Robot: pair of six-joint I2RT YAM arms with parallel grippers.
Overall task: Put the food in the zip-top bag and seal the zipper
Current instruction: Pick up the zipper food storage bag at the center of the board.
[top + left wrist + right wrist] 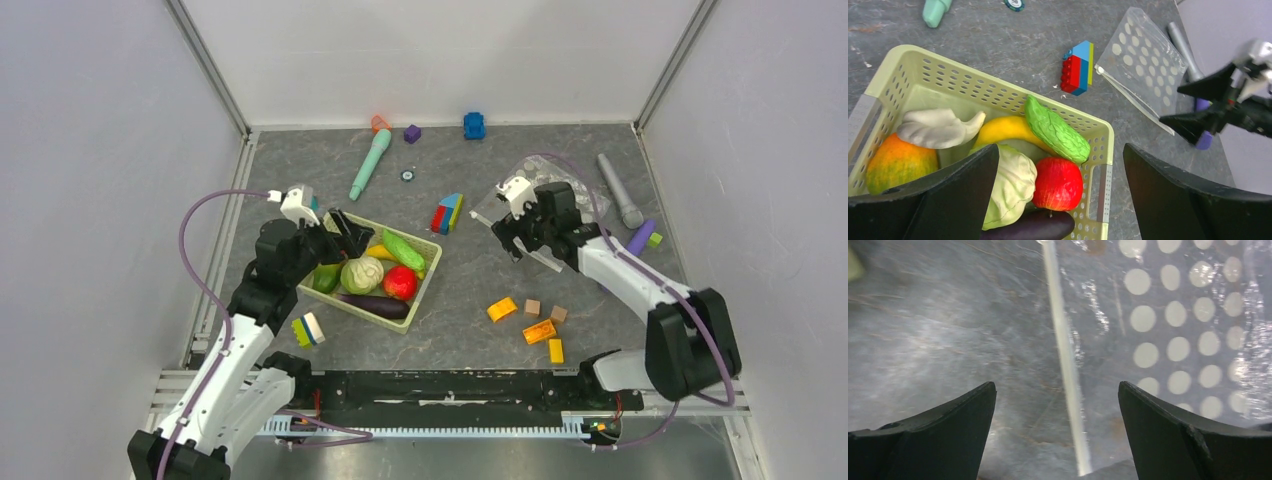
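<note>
The grey marbled worktop [300, 160] carries everything. On its left half sits the pale green lattice plastic basket [998, 85]. On the right half the clear floppy zip-top bag printed with white dots [1143, 65] lies flat, well apart from the basket. A stack of red, blue and yellow toy bricks [1078, 67] lies between the two.

My left end effector [1059, 149] hangs above the far left corner of the basket with its two black fingers spread wide and nothing between them. My right end effector [1057, 385] is over the basket-side edge of the bag, also spread wide and holding nothing. Whether its fingertips touch the plastic I cannot tell.

All the food I can see is inside the basket:
- The pale green plastic cabbage [1008, 185] lies under my left fingers.
- The orange-green toy mango [895, 162] is in the corner beside it.
- The bumpy green toy cucumber [1055, 131] leans on the basket's far rim.
- The dark purple toy eggplant [1033, 227] lies along the near wall.
- The white curved toy piece [938, 127] and the smooth yellow piece [1005, 130] lie behind the cabbage.
- The red toy tomato [1058, 182] touches the cabbage.

The thin whitish zipper strip [1065, 355] runs along the bag's edge, passing between my right fingers in the wrist view. Whether it is pressed shut I cannot tell.
</note>
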